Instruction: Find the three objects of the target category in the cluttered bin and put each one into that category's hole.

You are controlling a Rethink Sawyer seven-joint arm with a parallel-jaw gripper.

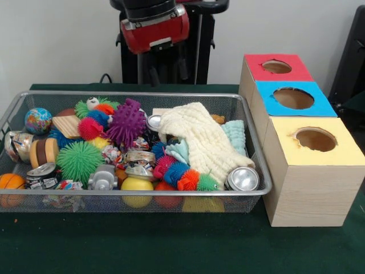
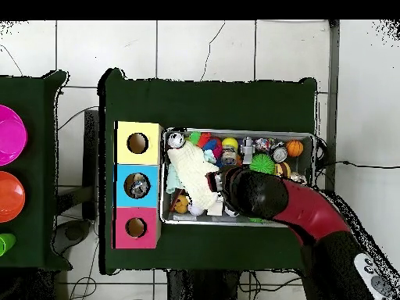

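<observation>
Jaws first: I cannot tell how far they are parted or whether they have hold of anything. In the overhead view my arm [image 2: 273,195] comes in from 5 o'clock and covers them. In the front view only my red and black arm [image 1: 154,23] shows at 12 o'clock, above the bin's far rim, with dark parts under it too unclear to read.

Below me lies the wire bin [image 1: 142,94] [image 2: 242,131], crammed full. From above, my arm's tip sits over the bin's middle, beside the cream knitted cloth [image 2: 187,168] at its 9 o'clock. From the front that cloth [image 1: 199,137] is draped across the right half, with a pale teal cloth [image 1: 235,134] at its 3 o'clock and a silver can [image 1: 243,178] at its 5 o'clock, in the near right corner. At the cloth's 9 o'clock are a purple spiky ball [image 1: 126,123] and a green spiky ball [image 1: 80,161] [image 2: 262,162]. A globe ball [image 1: 38,120] and an orange ball [image 1: 10,184] sit at the left end.

The three boxes with holes stand just beside the bin on the green surface [image 1: 171,245]: red box [image 1: 256,71] [image 2: 125,228], blue box [image 1: 268,105] [image 2: 125,186], yellow box [image 1: 285,148] [image 2: 125,143]. They are at the bin's 3 o'clock from the front, 9 o'clock from above.

Only the overhead view looks down the holes: something greyish shows in the blue one. My arm hides much of the bin there, and which category is wanted I cannot tell.
</observation>
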